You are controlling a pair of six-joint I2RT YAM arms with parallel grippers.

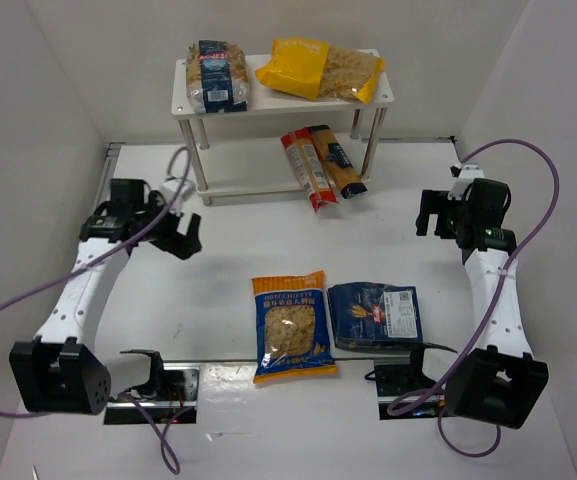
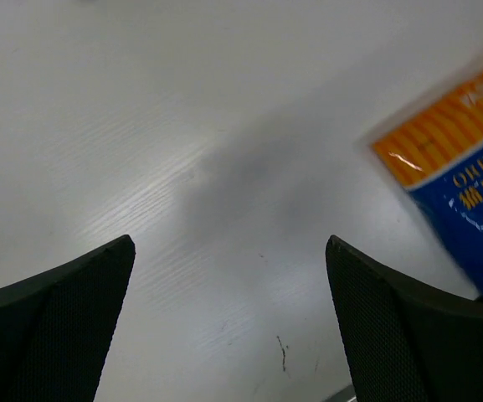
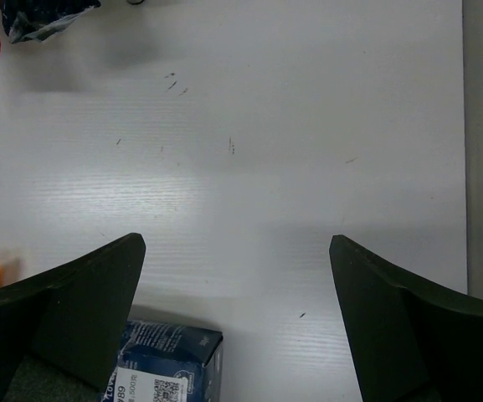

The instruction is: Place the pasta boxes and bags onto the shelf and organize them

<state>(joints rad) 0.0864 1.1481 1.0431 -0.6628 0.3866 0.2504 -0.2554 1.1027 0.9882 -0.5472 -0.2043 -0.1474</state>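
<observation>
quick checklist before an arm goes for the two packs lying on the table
1. Left gripper open with nothing in it: ok.
2. Right gripper open with nothing in it: ok.
3. Blue-and-orange bag lying flat on the table with nothing on top: ok.
4. Gap for a finger between it and the dark blue pack: cannot tell, their edges look very close.
5. Bare room on the shelf lower tier, left of the long red and orange packets: ok.
</observation>
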